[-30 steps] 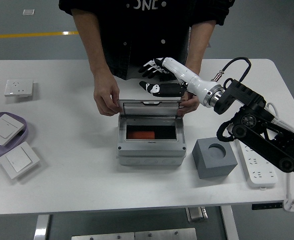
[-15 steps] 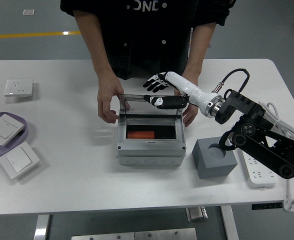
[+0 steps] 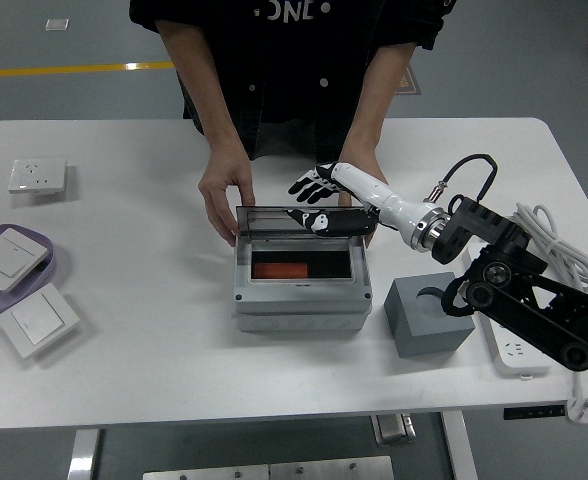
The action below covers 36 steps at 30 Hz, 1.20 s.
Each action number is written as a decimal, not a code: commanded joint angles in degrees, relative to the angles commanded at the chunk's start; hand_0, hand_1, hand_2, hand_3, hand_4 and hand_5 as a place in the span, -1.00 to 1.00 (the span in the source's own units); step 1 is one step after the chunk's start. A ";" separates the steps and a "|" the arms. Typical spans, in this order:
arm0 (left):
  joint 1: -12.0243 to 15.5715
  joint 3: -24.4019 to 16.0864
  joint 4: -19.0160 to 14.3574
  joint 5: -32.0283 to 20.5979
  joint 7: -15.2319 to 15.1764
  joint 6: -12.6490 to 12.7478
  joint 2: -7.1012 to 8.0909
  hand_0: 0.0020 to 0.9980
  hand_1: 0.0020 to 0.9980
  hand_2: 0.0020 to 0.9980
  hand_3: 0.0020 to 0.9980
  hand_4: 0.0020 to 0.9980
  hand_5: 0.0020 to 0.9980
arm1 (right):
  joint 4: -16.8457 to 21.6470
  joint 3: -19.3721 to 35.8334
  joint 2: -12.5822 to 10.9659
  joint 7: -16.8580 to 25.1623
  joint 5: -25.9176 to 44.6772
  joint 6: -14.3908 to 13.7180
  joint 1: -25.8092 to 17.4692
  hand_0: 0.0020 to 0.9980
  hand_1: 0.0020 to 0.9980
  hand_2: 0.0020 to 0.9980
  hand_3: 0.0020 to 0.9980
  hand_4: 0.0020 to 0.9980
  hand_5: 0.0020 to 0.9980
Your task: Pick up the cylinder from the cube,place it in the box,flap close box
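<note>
On the white counter (image 3: 124, 370) the grey box (image 3: 302, 300) holds the orange cylinder (image 3: 280, 270), and the right hand (image 3: 319, 205), fingers spread and empty, has pushed its clear flap (image 3: 299, 222) lower, so closing looks under way.

Grey floor (image 3: 534, 60), yellow line (image 3: 69, 69)

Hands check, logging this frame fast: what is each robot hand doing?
Left hand: not in view.
Right hand: fingers spread, holding nothing, over the box flap.
</note>
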 joint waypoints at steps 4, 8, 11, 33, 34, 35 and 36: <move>-0.01 -0.07 -0.01 0.02 0.01 0.01 -0.07 0.23 0.31 0.25 0.29 0.44 -0.66 | 2.95 -0.50 -0.53 -0.22 -0.40 -0.09 -1.18 0.56 0.36 0.37 0.39 0.35 -0.21; 0.01 -0.13 -0.03 0.06 0.02 0.02 -0.11 0.23 0.31 0.25 0.30 0.44 -0.66 | 4.78 -0.67 -0.89 -0.34 -0.68 -0.15 -2.09 0.53 0.36 0.37 0.39 0.35 -0.20; 0.02 -0.24 -0.01 0.10 0.02 0.02 -0.09 0.23 0.31 0.25 0.30 0.44 -0.66 | 5.77 -0.78 -1.35 -0.37 -0.62 -0.23 -2.78 0.53 0.36 0.37 0.39 0.35 -0.20; 0.16 -0.07 0.16 -0.32 0.04 0.01 0.13 0.23 0.31 0.25 0.29 0.43 -0.66 | 10.12 3.93 -4.41 1.24 4.27 -1.22 -9.46 0.50 0.35 0.37 0.39 0.34 -0.20; 0.16 -0.04 0.17 -0.35 0.03 0.01 0.20 0.23 0.31 0.25 0.29 0.43 -0.66 | 10.52 5.38 -4.75 1.53 4.42 -1.45 -10.62 0.50 0.35 0.37 0.39 0.34 -0.20; 0.19 0.00 0.18 -0.40 0.03 0.01 0.24 0.23 0.31 0.25 0.29 0.43 -0.66 | 10.88 6.72 -5.05 1.78 4.57 -1.66 -11.68 0.50 0.35 0.37 0.39 0.34 -0.20; 0.25 0.08 0.20 -0.46 0.02 0.01 0.26 0.23 0.31 0.25 0.29 0.43 -0.66 | 11.23 8.31 -5.35 2.10 4.79 -1.89 -12.94 0.50 0.35 0.37 0.39 0.34 -0.20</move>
